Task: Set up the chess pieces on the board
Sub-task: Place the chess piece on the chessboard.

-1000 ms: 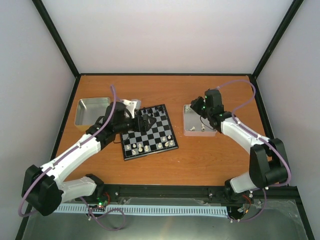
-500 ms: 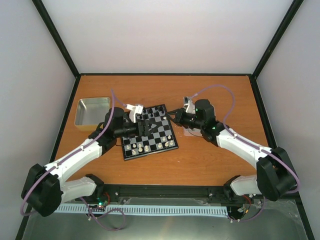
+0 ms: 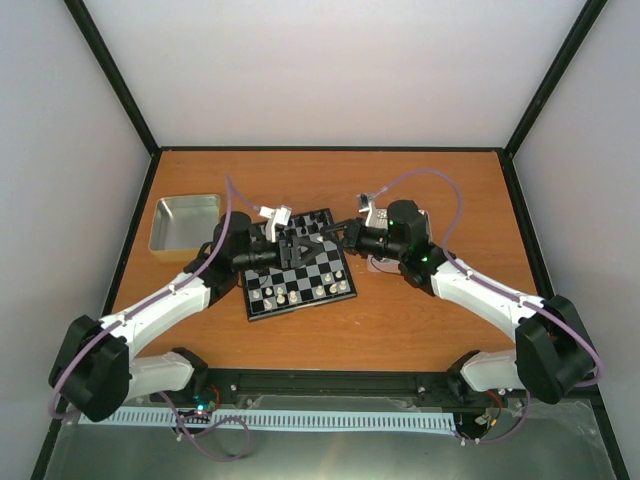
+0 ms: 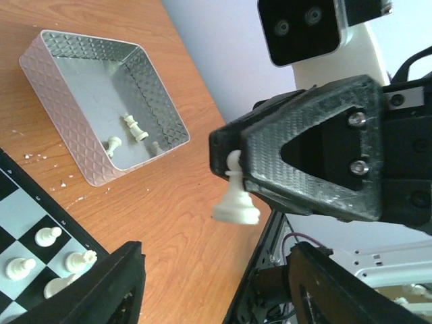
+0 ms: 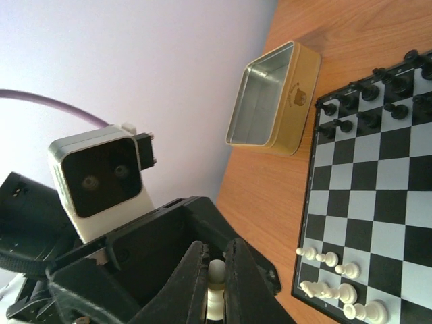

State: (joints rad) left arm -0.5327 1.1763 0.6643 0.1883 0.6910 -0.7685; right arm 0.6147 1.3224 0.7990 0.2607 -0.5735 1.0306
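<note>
The board point(image 3: 331, 264) lies at the table's middle. Cream-white chess pieces point(image 3: 284, 296) stand along its near edge, and black ones along its far edge. My right gripper point(image 3: 344, 234) hovers over the board's far right corner, shut on a white pawn point(image 5: 216, 278) by its head. The pawn point(image 4: 235, 198) hangs base-down from the right gripper in the left wrist view. My left gripper point(image 3: 299, 246) is open and empty above the board, facing the right gripper from close by. In the left wrist view the pawn sits just beyond its spread fingers point(image 4: 116, 289).
A silver tray point(image 4: 59, 88) right of the board holds a few white pieces point(image 4: 133, 126); my right arm mostly covers it in the top view. An empty metal tin point(image 3: 184, 222) sits left of the board. Black frame rails edge the table.
My right arm swung left from the silver tray to the board's far right corner, carrying the pawn. My left gripper shifted a little right toward it.
</note>
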